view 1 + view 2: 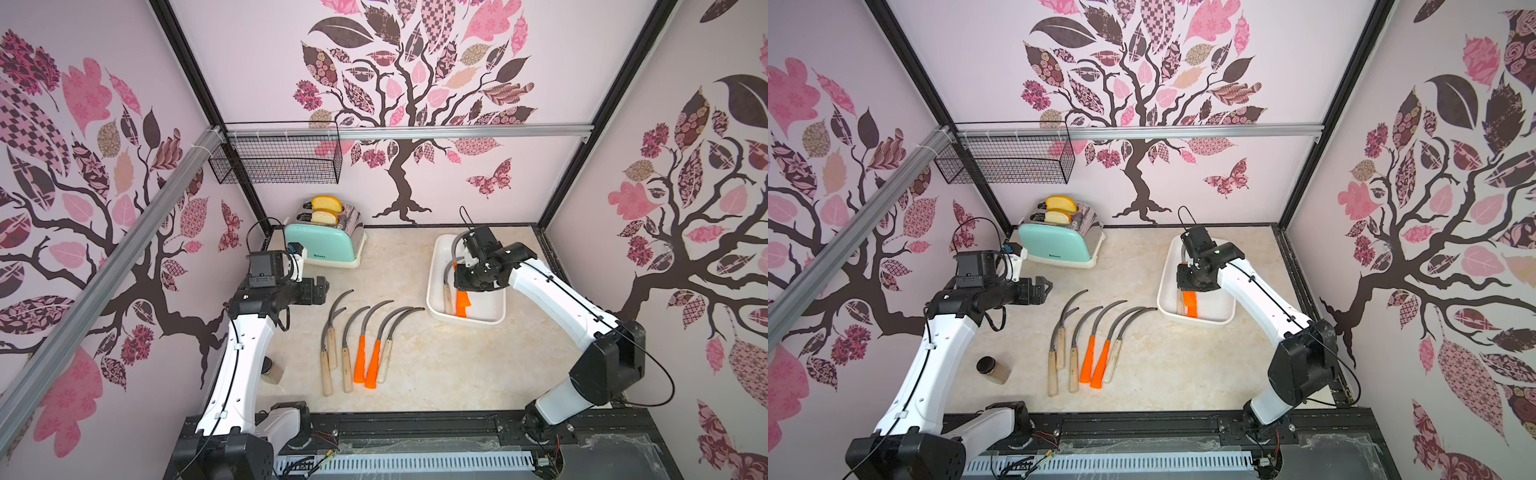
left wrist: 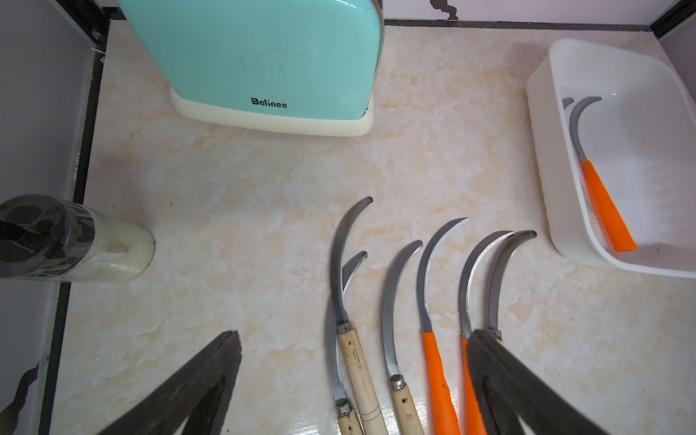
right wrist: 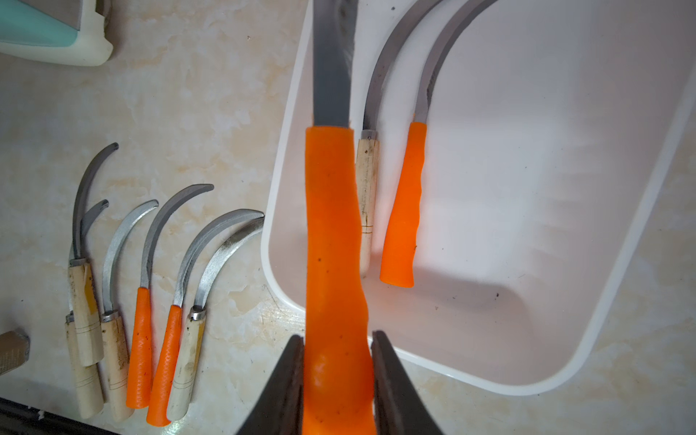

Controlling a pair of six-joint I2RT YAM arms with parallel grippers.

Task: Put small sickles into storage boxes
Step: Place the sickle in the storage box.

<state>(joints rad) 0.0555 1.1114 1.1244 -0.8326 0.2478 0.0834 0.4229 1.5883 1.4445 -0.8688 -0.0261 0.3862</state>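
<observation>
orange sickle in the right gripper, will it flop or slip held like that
Probably stiff: the held sickle has a metal blade. The right gripper pinches only its handle, so the long blade may lever it downward. The smooth orange plastic could slip a little.

My worktop (image 1: 436,365) is pale and marbled. Just ahead of my left claw (image 1: 323,287), off to its right side, six sickles (image 1: 360,357) lie flat in a row (four wooden handles, two orange), blades curving toward the white tray (image 1: 486,309) that sits beneath my right claw (image 3: 337,339). A mint toaster (image 1: 328,245) stands beyond the left claw. A small dark-lidded jar (image 1: 994,370) rests well behind it, beside the arm.
</observation>
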